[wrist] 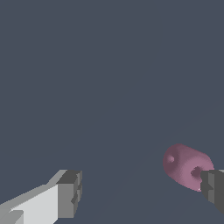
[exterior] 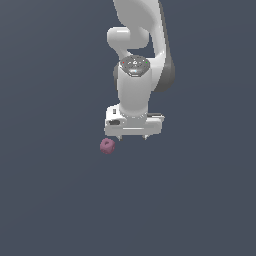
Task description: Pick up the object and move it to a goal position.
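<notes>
White and grey, the gripper [wrist: 140, 192] fills the nearest part of the wrist view: 2 blocky fingers [wrist: 70, 193] with dark grey pads, set wide apart with bare floor between them. Nothing is held in the gap.

Just past 1 of those fingertips sits the object [wrist: 186, 166], a matte pink-maroon lump, rounded and a little barrel-like from this angle, with 2 small dimples showing on its surface. It lies at the outer side of that fingertip, which overlaps its edge in the picture; whether the pad touches it I cannot tell. It is not between the fingers.

From the exterior view, the gripper [exterior: 132, 137] hangs pointing straight down, its 2 short dark tips showing under the white hand. The object [exterior: 107, 146] rests on the floor [exterior: 60, 200] just beside the gripper, slightly below it in the picture and off toward the exterior view's left, outside the span of the fingers. It looks narrower than the hand above it.

Farther up, the white arm [exterior: 134, 92] rises vertically, with a grey round cap on the wrist joint and a thick curved link behind it running out of the top of the picture. Plain dark blue-grey floor lies all around.
</notes>
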Controlling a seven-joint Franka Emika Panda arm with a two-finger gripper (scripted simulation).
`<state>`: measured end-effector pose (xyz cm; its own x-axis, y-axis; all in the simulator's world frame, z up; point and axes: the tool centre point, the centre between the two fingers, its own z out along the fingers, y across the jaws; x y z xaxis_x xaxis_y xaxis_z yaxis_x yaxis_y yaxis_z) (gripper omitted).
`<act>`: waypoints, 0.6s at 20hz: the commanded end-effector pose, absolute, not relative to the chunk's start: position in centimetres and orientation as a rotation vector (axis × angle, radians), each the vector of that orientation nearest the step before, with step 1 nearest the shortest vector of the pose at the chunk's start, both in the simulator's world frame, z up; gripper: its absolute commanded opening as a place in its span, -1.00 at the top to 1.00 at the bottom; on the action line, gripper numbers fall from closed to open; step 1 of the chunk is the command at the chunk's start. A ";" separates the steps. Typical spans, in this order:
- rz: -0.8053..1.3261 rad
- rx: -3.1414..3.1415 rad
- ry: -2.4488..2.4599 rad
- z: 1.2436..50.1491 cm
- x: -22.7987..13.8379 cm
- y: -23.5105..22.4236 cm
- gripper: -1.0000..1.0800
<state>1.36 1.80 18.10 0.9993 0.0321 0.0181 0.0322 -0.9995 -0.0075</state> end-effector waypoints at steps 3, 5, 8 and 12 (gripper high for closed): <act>-0.033 -3.132 -0.040 18.2 1.4 1.6 -0.92; -0.046 -3.129 -0.010 18.7 1.6 1.2 -0.92; -0.072 -3.120 0.049 19.6 1.9 0.4 -0.92; -0.080 -3.118 0.060 19.9 2.0 0.2 -0.92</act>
